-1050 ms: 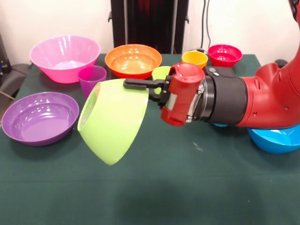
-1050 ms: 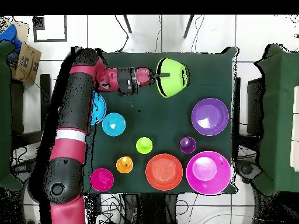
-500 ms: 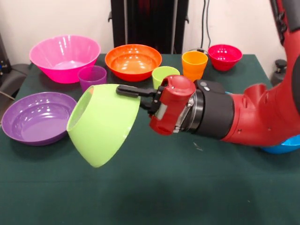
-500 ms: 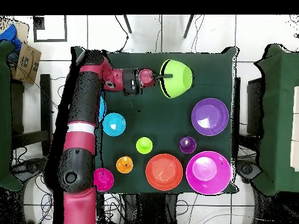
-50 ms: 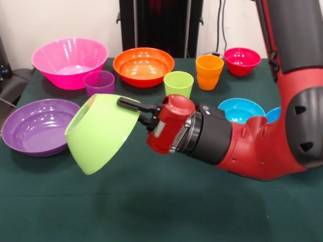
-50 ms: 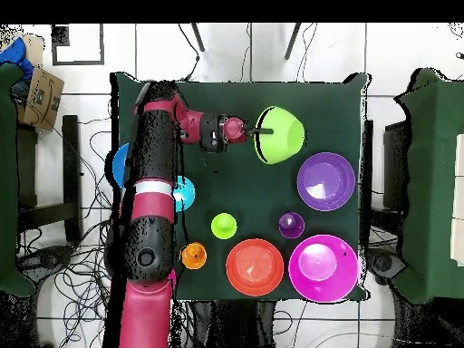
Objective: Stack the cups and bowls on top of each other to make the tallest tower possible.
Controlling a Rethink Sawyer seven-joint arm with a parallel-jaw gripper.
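Observation:
My gripper (image 5: pixel 126 103) is shut on the rim of the lime green bowl (image 5: pixel 98 133), which hangs tipped on its side above the table, its base turned toward the shallow purple bowl (image 5: pixel 38 126). From above, the gripper (image 6: pixel 262 132) and green bowl (image 6: pixel 281 134) sit just up-left of the purple bowl (image 6: pixel 325 181). Along the back stand the big pink bowl (image 5: pixel 70 61), orange bowl (image 5: pixel 144 64) and small red bowl (image 5: pixel 242 59). The purple cup (image 5: pixel 99 83), green cup (image 5: pixel 178 83) and orange cup (image 5: pixel 209 70) stand upright in front of them.
A small light blue bowl (image 5: pixel 241 110) and part of the big blue bowl (image 5: pixel 275 113) show behind my forearm. The arm (image 6: pixel 149 208) lies along the table's left side in the overhead view and covers part of those bowls.
The arm has carried the green bowl leftward and a little lower in the front view, closer to the purple bowl. Its forearm swung aside, uncovering the light blue bowl and the cups.

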